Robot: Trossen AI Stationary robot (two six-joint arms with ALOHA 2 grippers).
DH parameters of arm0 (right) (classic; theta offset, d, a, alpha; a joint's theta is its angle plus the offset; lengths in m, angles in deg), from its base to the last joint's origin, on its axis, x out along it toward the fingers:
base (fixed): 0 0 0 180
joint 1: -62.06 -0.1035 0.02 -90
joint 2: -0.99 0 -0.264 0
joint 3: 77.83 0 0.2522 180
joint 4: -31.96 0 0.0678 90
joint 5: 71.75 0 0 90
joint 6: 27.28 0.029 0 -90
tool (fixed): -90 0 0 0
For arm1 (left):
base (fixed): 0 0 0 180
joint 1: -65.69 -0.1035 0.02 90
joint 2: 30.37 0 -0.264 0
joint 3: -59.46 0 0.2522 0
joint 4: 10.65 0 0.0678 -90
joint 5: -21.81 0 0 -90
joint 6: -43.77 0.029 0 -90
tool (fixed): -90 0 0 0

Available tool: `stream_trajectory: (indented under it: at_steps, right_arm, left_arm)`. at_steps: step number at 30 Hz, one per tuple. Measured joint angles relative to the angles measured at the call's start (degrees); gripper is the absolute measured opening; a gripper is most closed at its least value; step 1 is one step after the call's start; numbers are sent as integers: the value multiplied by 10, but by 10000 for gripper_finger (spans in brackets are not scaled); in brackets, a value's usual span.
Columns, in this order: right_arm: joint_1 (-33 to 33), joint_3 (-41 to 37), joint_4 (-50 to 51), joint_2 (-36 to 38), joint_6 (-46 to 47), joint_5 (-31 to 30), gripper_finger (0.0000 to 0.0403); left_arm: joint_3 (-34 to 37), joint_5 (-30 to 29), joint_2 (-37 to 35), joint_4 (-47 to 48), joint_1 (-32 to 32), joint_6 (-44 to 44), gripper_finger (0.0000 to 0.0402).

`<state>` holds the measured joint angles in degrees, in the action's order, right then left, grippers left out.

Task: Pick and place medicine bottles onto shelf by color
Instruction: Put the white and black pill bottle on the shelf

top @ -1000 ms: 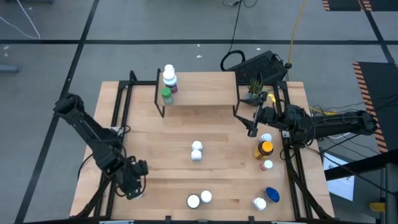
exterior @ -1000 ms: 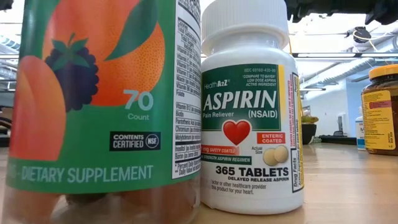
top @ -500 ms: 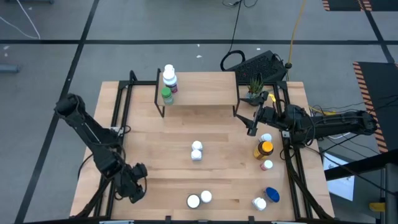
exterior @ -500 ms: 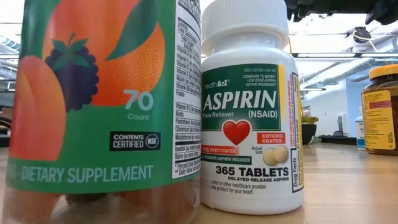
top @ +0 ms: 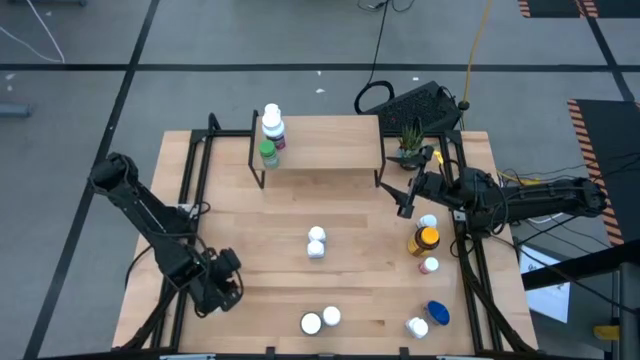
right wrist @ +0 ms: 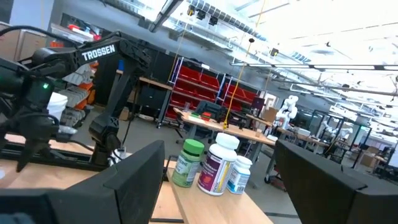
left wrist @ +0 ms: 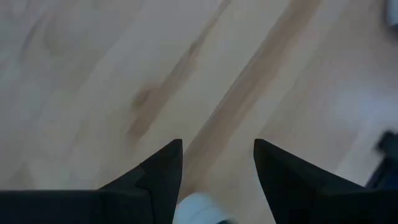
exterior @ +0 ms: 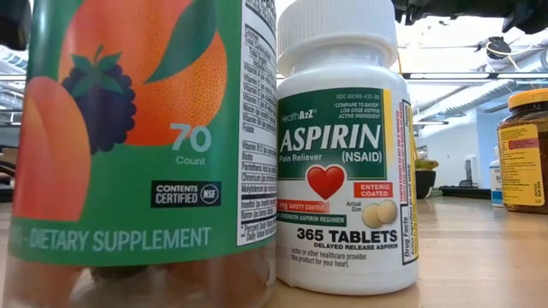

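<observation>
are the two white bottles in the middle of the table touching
Touching. The high view shows the two white bottles pressed together mid-table, with no wood visible between them.

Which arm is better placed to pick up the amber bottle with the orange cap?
The right. The right gripper hangs open beside the amber bottle; the left gripper is across the table.
</observation>
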<state>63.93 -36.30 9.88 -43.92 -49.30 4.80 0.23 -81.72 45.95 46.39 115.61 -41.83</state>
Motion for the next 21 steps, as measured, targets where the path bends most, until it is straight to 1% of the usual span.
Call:
stream_trajectory:
  at_steps: [2,5,9,15,16,19,21]
  right_arm:
    - [0,0,-1,0,-3,0,299]
    - [0,0,-3,0,-4,0,299]
    - [0,0,-7,0,-4,0,299]
    - [0,0,-17,0,-4,0,299]
    - [0,0,-18,0,-4,0,299]
    - [0,0,-17,0,-8,0,299]
    - [0,0,-17,0,-10,0,299]
  left_arm:
    - [0,-17,0,-4,-6,14,200]
    - [0,-17,0,-4,-14,30,200]
    - [0,-8,0,2,-25,28,200]
    - [0,64,0,6,-41,29,200]
    - [0,84,0,6,-41,30,200]
    - [0,168,0,12,-39,33,200]
    - [0,201,0,39,-33,18,200]
